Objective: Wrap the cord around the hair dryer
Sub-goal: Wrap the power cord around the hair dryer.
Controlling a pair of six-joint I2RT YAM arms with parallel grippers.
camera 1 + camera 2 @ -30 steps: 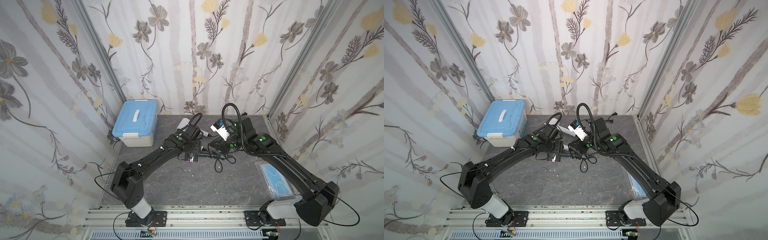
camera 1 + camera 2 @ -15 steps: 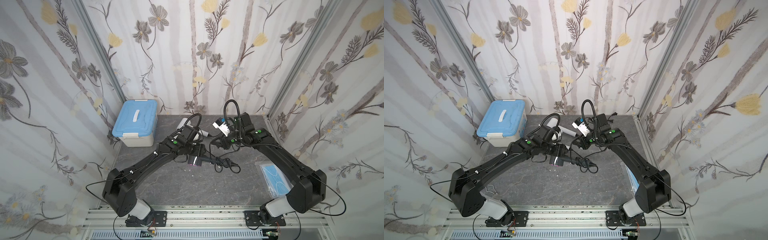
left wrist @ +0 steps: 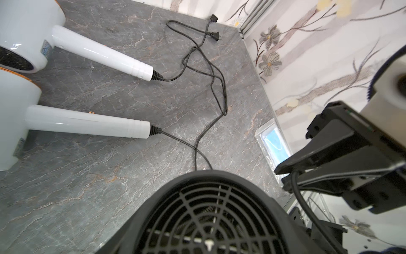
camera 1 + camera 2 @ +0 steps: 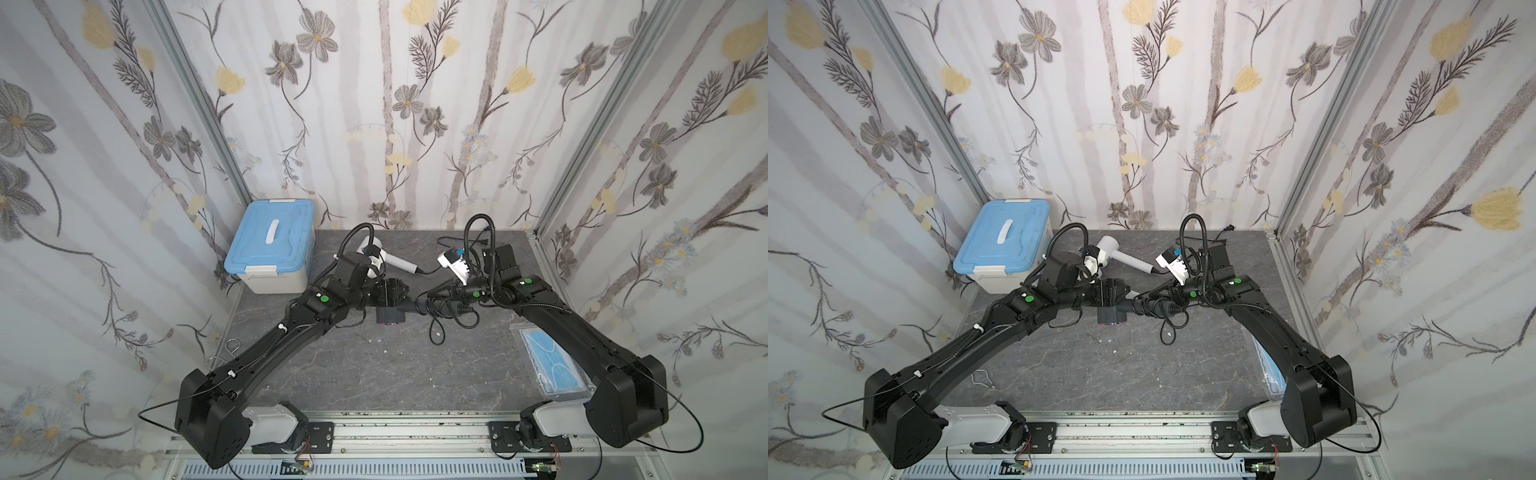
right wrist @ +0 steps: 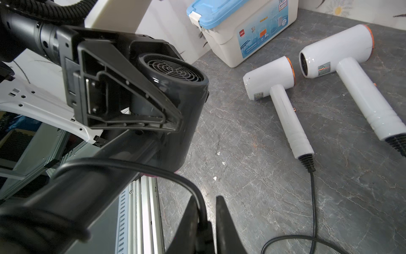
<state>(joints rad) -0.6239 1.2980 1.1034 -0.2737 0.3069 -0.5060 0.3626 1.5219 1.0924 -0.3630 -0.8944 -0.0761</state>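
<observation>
Black hair dryer (image 5: 186,110) is held off the table, on the robot's right of the blue-lidded box (image 4: 270,245) and nearer the robot. Left gripper (image 4: 390,305) is clamped on its barrel. Right gripper (image 5: 206,204) pinches the cord (image 4: 434,308) by the handle. Over the last second the right gripper has moved only a little and the cord has stayed in coils. One loop dangles, so winding looks unfinished.

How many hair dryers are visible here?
3. A black hair dryer is in the left claw. A white hair dryer and a second white hair dryer lie side by side on the table. No other seems hidden.
</observation>
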